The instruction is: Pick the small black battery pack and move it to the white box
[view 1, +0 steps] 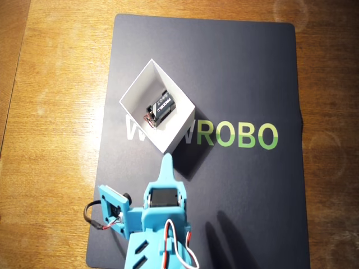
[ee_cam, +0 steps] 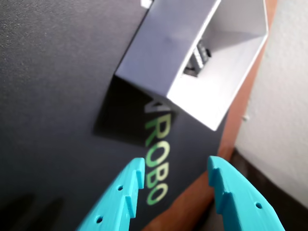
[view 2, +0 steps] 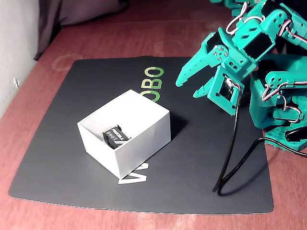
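The small black battery pack (view 1: 161,109) lies inside the white box (view 1: 175,136), which stands on the black mat. It also shows in the fixed view (view 2: 115,136) and, partly hidden by the box wall, in the wrist view (ee_cam: 199,57). My teal gripper (ee_cam: 176,164) is open and empty. It is held above the mat just outside the box's near corner (view 1: 166,162). In the fixed view, the gripper (view 2: 186,90) hovers to the right of the box (view 2: 144,136), apart from it.
The black mat (view 1: 241,67) with "ROBO" lettering (view 1: 238,136) covers a wooden table (view 1: 50,112). A black cable (view 2: 229,158) hangs from the arm down to the mat. A wall (ee_cam: 284,110) stands beyond the table's edge.
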